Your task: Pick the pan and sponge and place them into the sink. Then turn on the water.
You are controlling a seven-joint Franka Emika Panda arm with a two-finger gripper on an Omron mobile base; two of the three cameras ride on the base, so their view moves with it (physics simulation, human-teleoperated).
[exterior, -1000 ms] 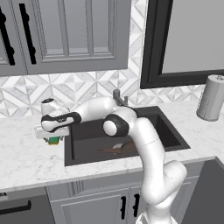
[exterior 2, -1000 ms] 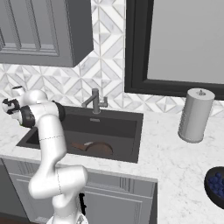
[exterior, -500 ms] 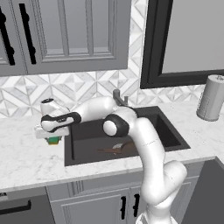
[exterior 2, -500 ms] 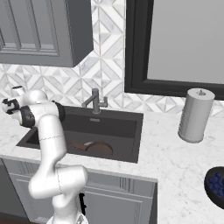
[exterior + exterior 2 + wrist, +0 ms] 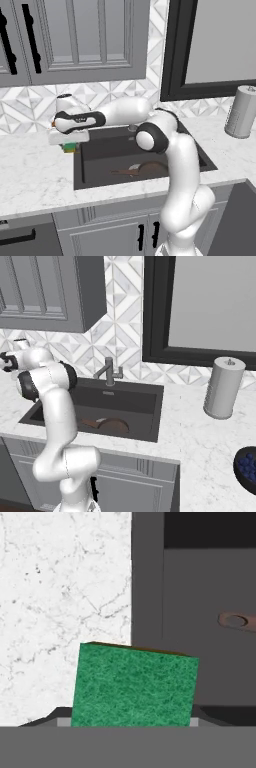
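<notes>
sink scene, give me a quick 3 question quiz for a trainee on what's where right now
1. True or false: the pan already lies inside the sink.
2. Which thing sits right under the gripper? A the paper towel roll, B the sponge, C the faucet.
3. Fill in: the sponge is at the sink's ____ edge, as seen in the left base view.

Key
1. True: the pan rests on the basin floor, handle pointing left in the left base view.
2. B: the green sponge sits close below the hand, at the counter edge.
3. Left.
</notes>
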